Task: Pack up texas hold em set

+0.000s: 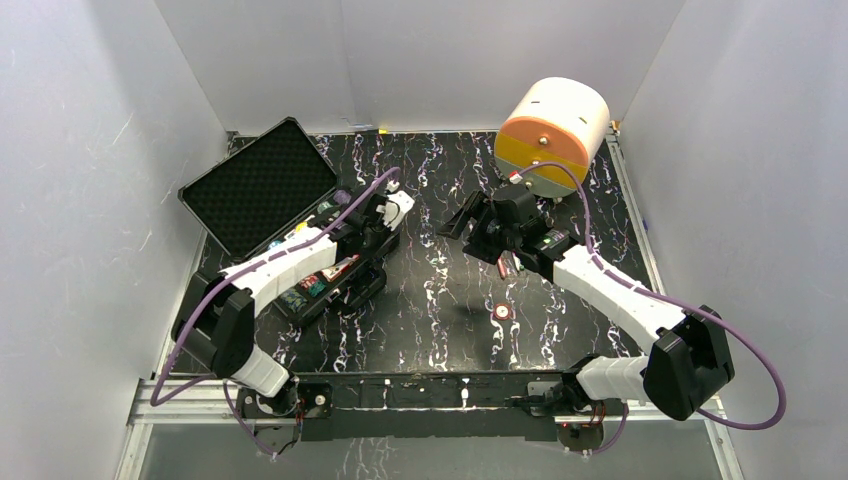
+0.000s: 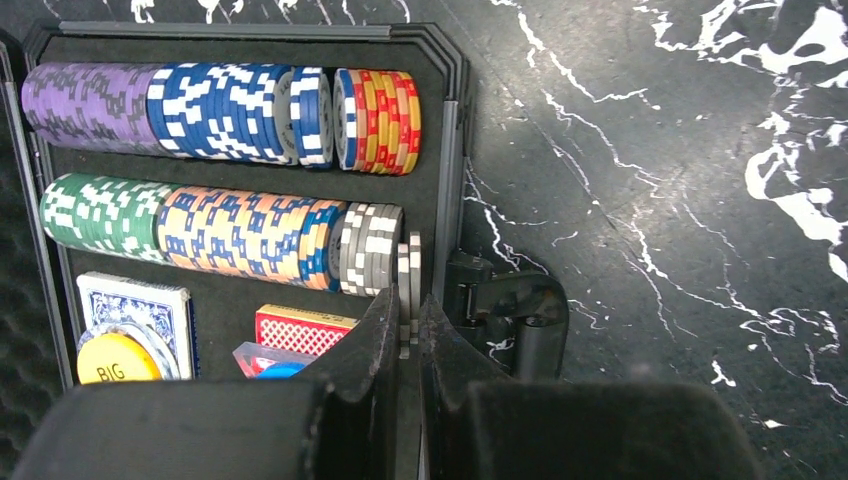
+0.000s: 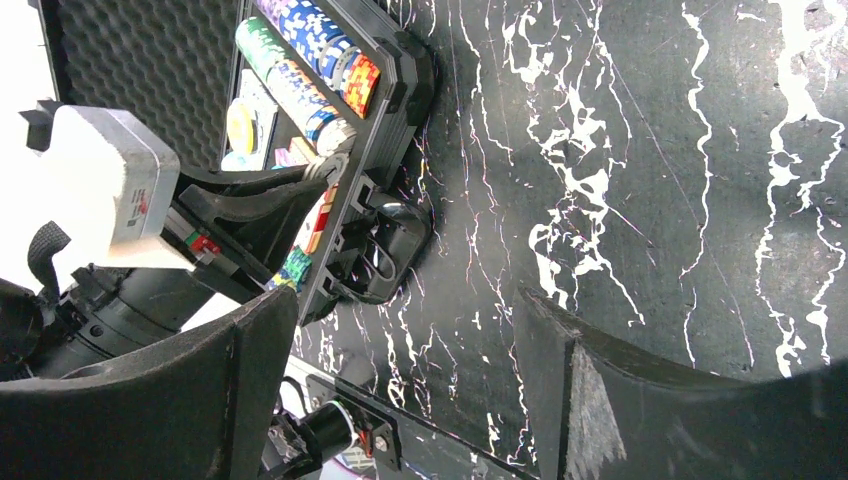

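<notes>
The black case [image 1: 300, 300] of the texas hold em set lies open at the left, its foam lid [image 1: 258, 186] tipped back. Rows of chips [image 2: 235, 105] fill its compartments, with a red-backed deck [image 2: 298, 328] and a yellow "BIG" button [image 2: 112, 360] below them. My left gripper [image 2: 408, 312] is shut on two grey-and-white chips [image 2: 409, 270], held on edge at the right end of the lower row, by the case wall. My right gripper [image 3: 408, 312] hovers open over bare table right of the case, holding nothing. One loose red-and-white chip [image 1: 501, 312] lies on the table.
A big orange-and-white cylinder [image 1: 552, 135] stands at the back right, just behind the right wrist. The case handle [image 2: 512, 312] juts out onto the marbled black table [image 1: 440, 330]. White walls close in the sides and back. A blue-backed deck [image 2: 135, 305] sits in the case.
</notes>
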You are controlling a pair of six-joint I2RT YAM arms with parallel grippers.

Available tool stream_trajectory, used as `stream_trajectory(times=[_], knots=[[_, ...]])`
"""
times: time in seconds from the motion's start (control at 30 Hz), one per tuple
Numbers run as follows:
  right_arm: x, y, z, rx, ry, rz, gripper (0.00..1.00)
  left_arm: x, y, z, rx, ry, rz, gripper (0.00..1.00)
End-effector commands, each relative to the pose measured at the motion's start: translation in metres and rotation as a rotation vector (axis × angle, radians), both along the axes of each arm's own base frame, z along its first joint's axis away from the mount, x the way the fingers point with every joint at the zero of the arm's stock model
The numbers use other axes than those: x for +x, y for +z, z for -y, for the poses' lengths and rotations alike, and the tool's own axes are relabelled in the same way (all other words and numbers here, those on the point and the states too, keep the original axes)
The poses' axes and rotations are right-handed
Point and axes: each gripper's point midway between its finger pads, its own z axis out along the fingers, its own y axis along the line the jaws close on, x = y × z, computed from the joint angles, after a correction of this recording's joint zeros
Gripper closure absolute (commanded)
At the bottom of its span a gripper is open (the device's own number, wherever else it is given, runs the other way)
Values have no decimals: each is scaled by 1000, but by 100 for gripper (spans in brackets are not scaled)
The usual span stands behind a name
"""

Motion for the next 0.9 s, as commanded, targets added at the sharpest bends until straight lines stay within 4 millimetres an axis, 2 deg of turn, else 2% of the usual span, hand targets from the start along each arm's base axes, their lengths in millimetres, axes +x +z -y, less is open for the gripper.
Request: stream_trajectory(times=[0.0, 0.2, 0.33, 0.37, 0.47, 0.57, 0.8, 0.87], knots=[[1, -1, 1, 4, 0, 8, 14, 16, 14, -8, 23, 68, 61, 100], [0, -1, 1, 5, -2, 5, 14, 22, 8, -18, 65, 120, 75, 100], [-1, -3, 2, 5, -2, 0, 14, 21, 5, -16, 61, 113, 68, 100], [-1, -3, 2, 5, -2, -2, 14, 21, 4, -16, 61, 109, 63, 97], [-1, -3, 1, 7, -1, -2, 14, 19, 2, -16, 65, 104, 52, 77], [-1, -3, 1, 7, 0, -1, 14, 20, 9, -14, 52, 107, 63, 68], [-2, -5, -2, 9, 15, -12, 15, 22, 24, -8, -12, 117, 75, 68], [-2, -6, -2, 8, 17, -14, 15, 21, 26, -8, -23, 118, 76, 71]])
